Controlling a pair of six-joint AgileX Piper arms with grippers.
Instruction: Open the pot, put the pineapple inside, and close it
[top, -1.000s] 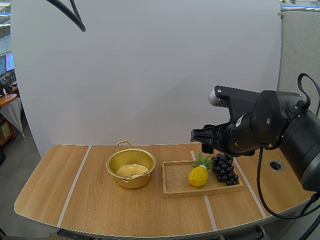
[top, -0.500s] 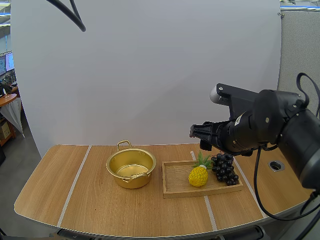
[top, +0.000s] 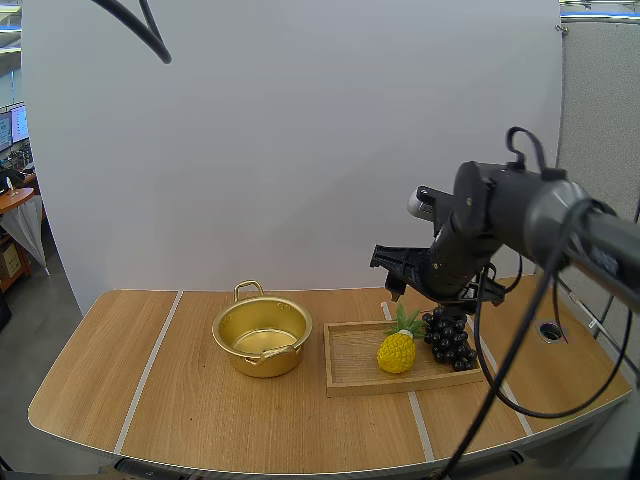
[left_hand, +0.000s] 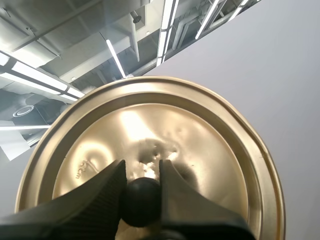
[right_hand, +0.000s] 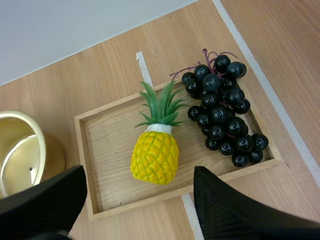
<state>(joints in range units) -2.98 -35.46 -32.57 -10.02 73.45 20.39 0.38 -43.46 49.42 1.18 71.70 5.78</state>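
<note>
Left jaws pinch knob (left_hand: 141, 199) on the cropped lid (left_hand: 200, 160); right jaws gape over pineapple (right_hand: 155, 155).

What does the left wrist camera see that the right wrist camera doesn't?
Left wrist view: the golden lid, with the left gripper pinching its black knob. Right wrist view: the pineapple and the bunch of grapes lying in the wooden tray, the open pot beside it, and the right gripper open above them. Both: two black gripper fingers up close, and shiny gold metal.
</note>
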